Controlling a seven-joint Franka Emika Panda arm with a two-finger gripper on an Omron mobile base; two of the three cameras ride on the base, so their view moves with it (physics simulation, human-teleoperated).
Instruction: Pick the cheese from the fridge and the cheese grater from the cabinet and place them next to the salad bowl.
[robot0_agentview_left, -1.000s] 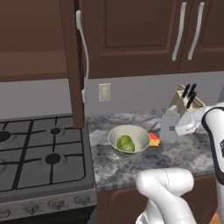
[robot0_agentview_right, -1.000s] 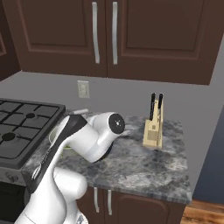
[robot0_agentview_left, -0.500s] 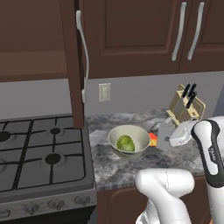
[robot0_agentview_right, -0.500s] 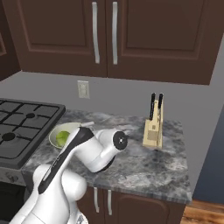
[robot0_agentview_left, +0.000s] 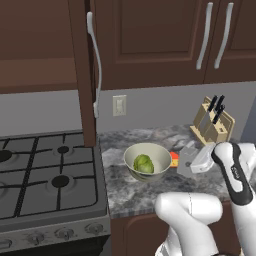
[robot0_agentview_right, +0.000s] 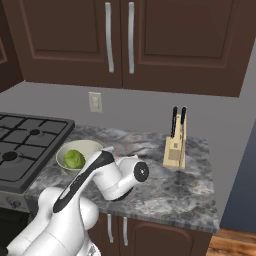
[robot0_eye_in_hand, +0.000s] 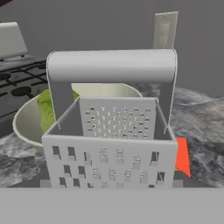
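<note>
My gripper (robot0_agentview_left: 196, 162) stands wide around the cheese grater (robot0_eye_in_hand: 111, 131); whether the pads touch it I cannot tell. The grater stands beside the salad bowl (robot0_agentview_left: 148, 161), at its three o'clock, cheese (robot0_eye_in_hand: 182, 156) between.

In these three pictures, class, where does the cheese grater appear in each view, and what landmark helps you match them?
Left base view: cheese grater right of centre, just right of the salad bowl.
Right base view: I cannot make it out; the arm covers the spot right of the bowl.
Hand view: centre, filling the foreground, bowl behind.
Shared landmark: the bowl.
</note>
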